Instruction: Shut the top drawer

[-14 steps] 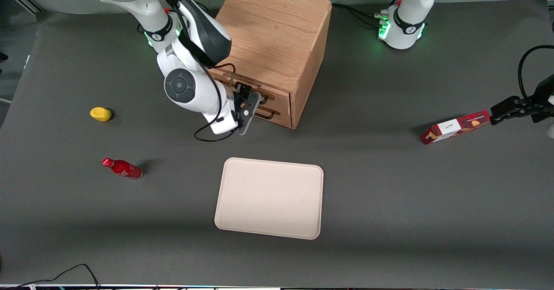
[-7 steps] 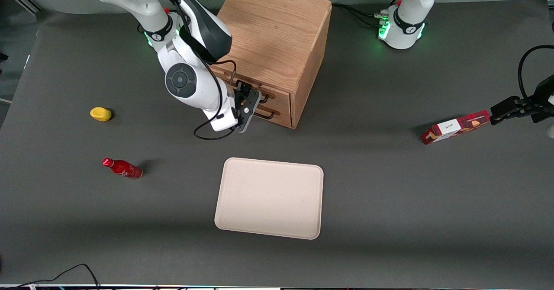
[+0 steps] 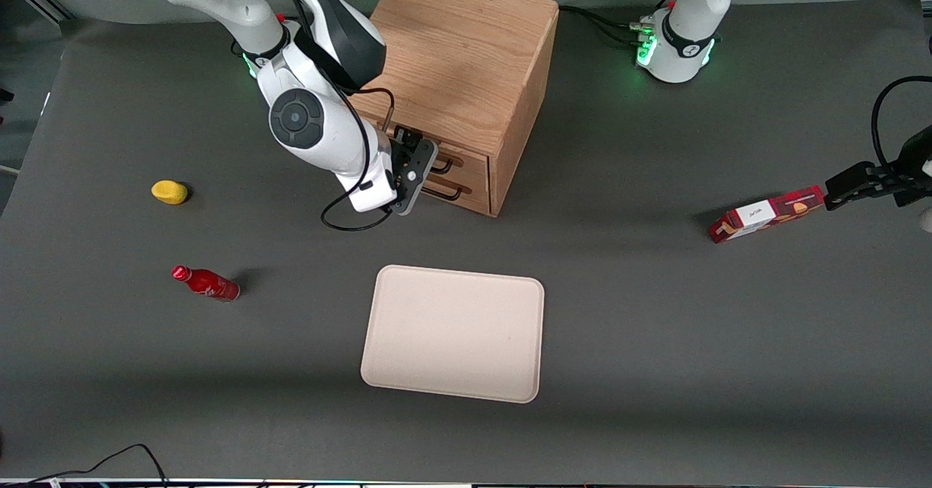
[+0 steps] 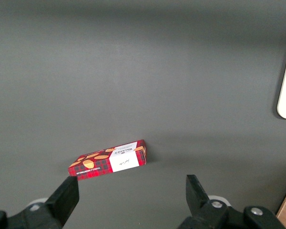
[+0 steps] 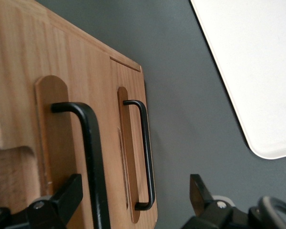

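**Step in hand: withdraw from the top drawer.**

1. Scan the table from the working arm's end. A yellow object [image 3: 169,191] and a red bottle [image 3: 206,283] lie well apart from the work area. Disregard them.
2. Locate the gripper [image 3: 421,176]. It hangs directly in front of the cabinet [image 3: 466,51], at drawer height. In the right wrist view the gripper [image 5: 133,187] is released: its fingers [image 5: 66,193] are spread wide and hold nothing.
3. Locate the top drawer [image 3: 470,162]. In the front view its face sits at about 3 o'clock from the gripper, just beside it. It appears pushed in, or very nearly so. Whether a gap remains cannot be told.
4. In the right wrist view, note that the black wire handle [image 5: 93,152] of the top drawer [image 5: 47,124] runs close alongside one finger. The lower drawer's handle [image 5: 145,157] lies between the spread fingers, farther off.
5. Lift the gripper clear of the drawer face. Apply no pressure to the upper front or its handle. Do not bear on the lower drawer.
6. Do not advance again. An off-centre push may skew the shallow drawer and jam it.
7. Keep the fingers clear of the wire loop so that withdrawal does not draw the drawer out again.
8. Note the tray [image 3: 453,333] at about 6 o'clock from the gripper, well apart.
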`<state>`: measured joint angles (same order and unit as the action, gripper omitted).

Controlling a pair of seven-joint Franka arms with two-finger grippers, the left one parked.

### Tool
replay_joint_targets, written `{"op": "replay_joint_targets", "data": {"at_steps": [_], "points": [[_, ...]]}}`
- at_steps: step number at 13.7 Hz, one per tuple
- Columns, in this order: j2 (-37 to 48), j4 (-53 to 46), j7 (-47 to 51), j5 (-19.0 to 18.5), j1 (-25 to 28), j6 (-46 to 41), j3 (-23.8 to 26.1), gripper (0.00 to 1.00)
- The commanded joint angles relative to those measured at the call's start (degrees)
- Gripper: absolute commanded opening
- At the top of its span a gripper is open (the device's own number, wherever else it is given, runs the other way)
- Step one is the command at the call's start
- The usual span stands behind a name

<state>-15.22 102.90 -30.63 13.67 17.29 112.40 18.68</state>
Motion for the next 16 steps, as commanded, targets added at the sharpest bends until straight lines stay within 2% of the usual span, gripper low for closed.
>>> {"op": "replay_joint_targets", "data": {"at_steps": [1, 5, 8, 11, 13, 16], "points": [[2.55, -2.35, 1.63, 2.40, -0.32, -5.77, 0.22, 1.00], [3.44, -7.18, 1.10, 5.48, -0.85, -11.14, -2.84, 1.00], [4.58, -9.56, 2.06, 8.90, -4.44, -12.55, -3.73, 1.00], [8.79, -9.12, 3.81, 9.27, -7.78, -14.56, -8.46, 1.00], [12.12, -8.69, 9.25, 7.78, -9.98, -16.33, -11.10, 1.00], [16.17, -7.90, 19.52, -0.11, -14.11, -17.47, -12.26, 1.00]]}}
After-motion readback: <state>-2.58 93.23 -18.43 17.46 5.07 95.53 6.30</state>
